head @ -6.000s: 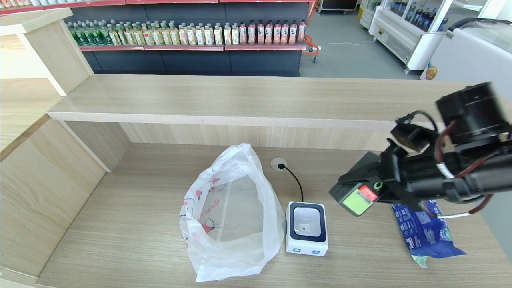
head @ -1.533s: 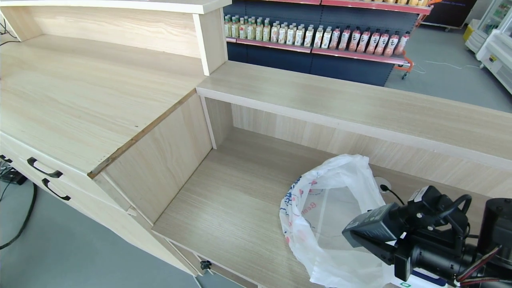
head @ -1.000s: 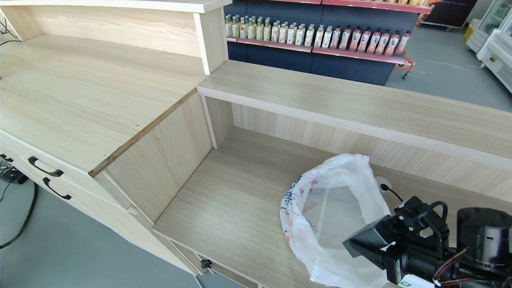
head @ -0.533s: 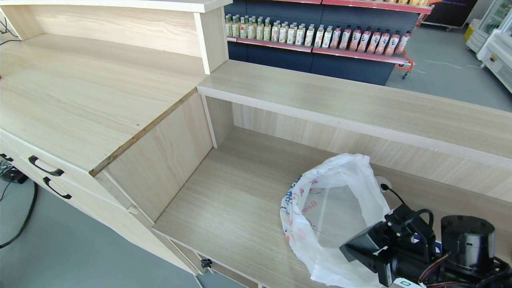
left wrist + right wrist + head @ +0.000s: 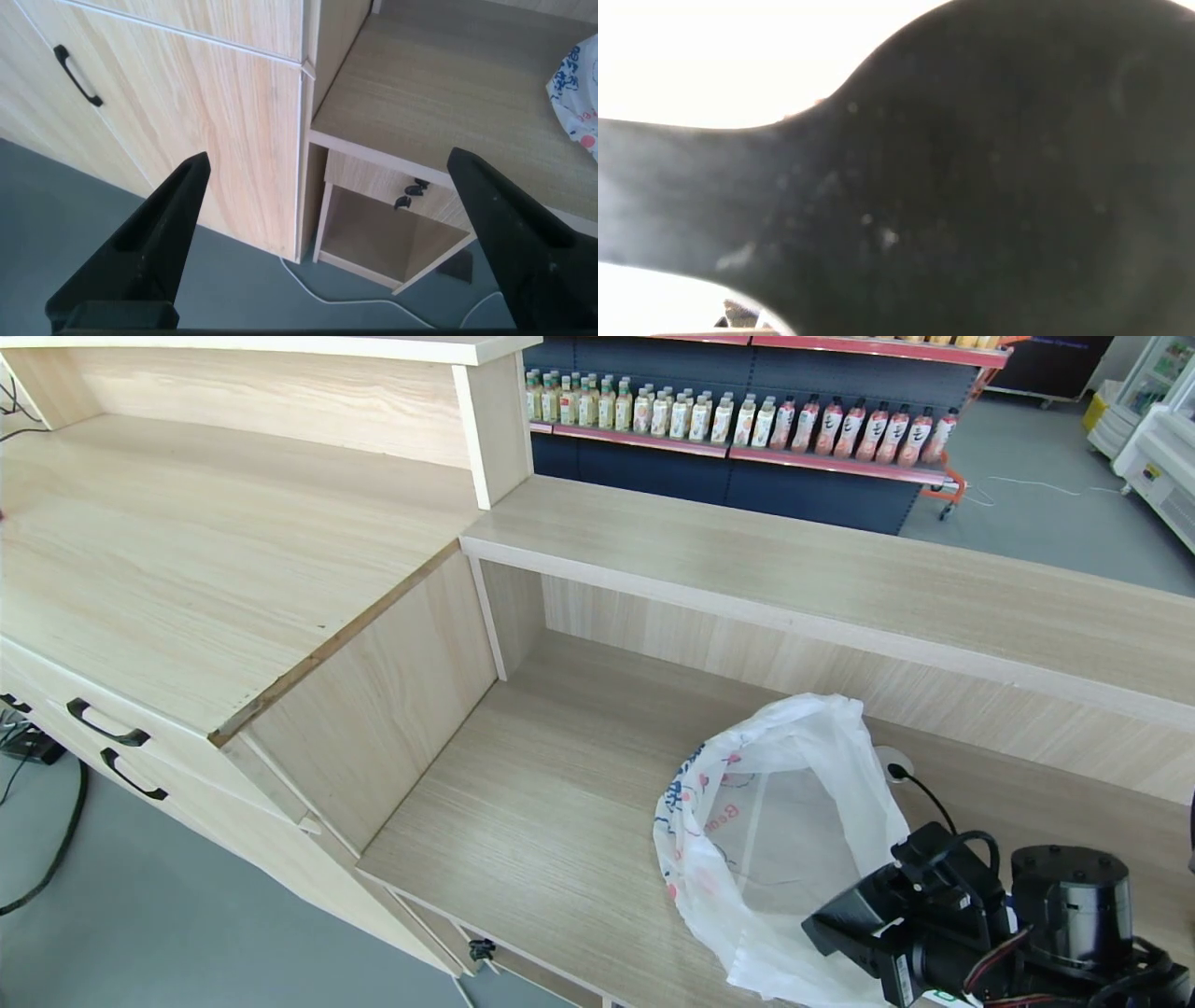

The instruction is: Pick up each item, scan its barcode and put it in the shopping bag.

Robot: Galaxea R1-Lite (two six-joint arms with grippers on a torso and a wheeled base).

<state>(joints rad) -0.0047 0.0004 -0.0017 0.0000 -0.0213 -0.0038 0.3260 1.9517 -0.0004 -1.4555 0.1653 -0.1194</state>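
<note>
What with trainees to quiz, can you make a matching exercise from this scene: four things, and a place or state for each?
1 bag
2 bottles
3 handles
4 left gripper

A jaws wide apart
B on the shop shelf
C on the lower counter
D on the drawers

Pairs: 1-C, 2-B, 3-D, 4-A.

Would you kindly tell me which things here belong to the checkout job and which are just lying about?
Job: bag; right end effector; counter that the bag stands on.
Lying about: bottles on the shop shelf; drawers beside the counter.
</note>
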